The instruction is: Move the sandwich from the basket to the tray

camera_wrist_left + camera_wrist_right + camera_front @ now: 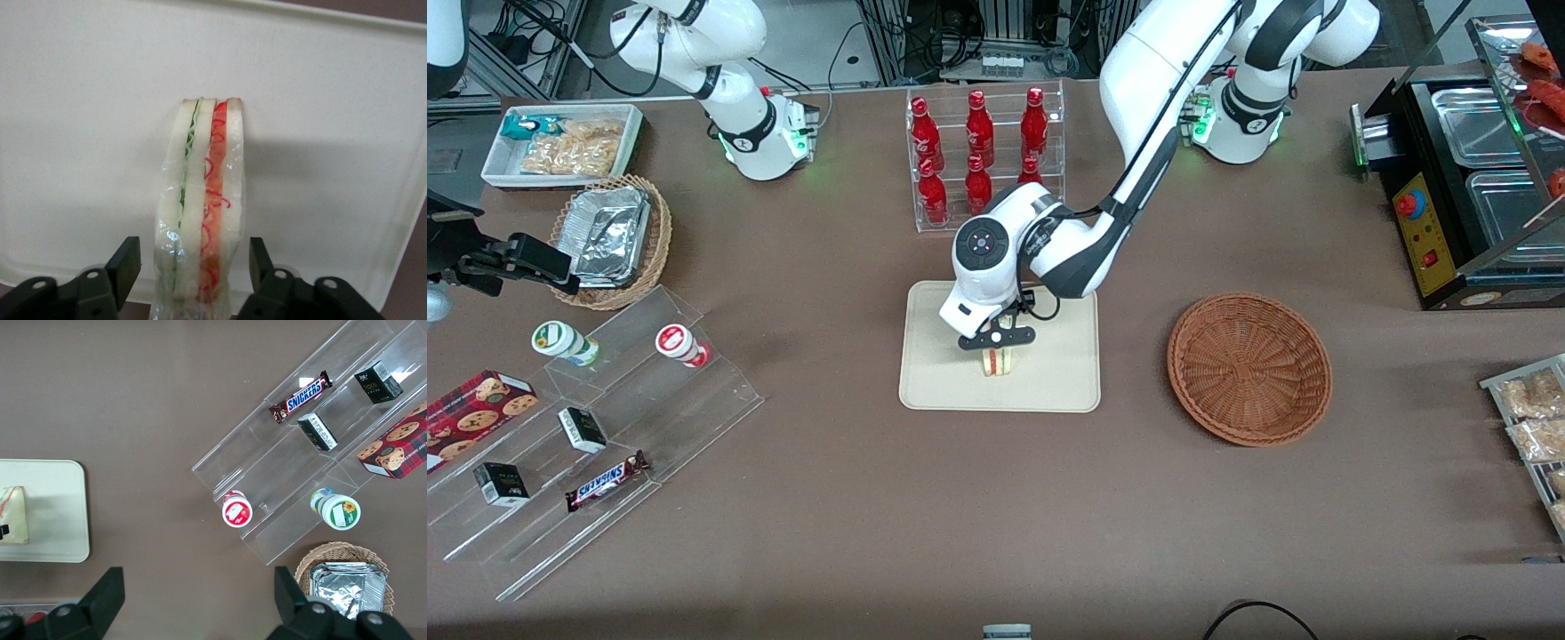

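Note:
The sandwich (997, 362), a clear-wrapped wedge with green and pink filling, stands on its edge on the cream tray (1049, 382), near the tray's middle. My left gripper (997, 342) hangs directly over it. In the left wrist view the sandwich (200, 213) rises between the two black fingers (127, 263) of the gripper (195, 257), with a small gap on each side, so the gripper is open. The tray (80, 133) fills that view. The reddish-brown basket (1249, 369) sits beside the tray toward the working arm's end and holds nothing. The right wrist view catches the sandwich (13, 515) on the tray (53, 513).
A clear rack of red bottles (983, 160) stands just past the tray, farther from the front camera. Toward the parked arm's end are a tan basket with foil containers (614, 240), a white snack bin (560, 142) and a stepped acrylic display (596, 427). A black appliance (1467, 178) occupies the working arm's end.

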`<control>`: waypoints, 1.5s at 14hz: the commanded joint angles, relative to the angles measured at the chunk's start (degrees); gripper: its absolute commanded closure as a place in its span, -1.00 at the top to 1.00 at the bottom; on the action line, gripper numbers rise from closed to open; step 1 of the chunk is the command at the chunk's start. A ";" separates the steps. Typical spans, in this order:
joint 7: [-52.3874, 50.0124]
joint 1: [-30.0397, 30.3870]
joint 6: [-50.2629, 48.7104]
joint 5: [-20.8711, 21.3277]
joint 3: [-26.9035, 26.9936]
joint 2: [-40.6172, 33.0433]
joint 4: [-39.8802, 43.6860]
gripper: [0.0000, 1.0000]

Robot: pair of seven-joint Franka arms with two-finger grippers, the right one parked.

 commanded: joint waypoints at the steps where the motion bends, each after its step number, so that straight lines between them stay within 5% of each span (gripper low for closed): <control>1: 0.05 -0.13 -3.72 1.08 0.56 -4.57 -0.10 1.00; 10: 1.89 0.57 -22.61 0.82 8.20 -15.12 -1.16 1.00; 21: 29.46 19.80 -28.69 0.11 9.53 -35.33 -17.77 1.00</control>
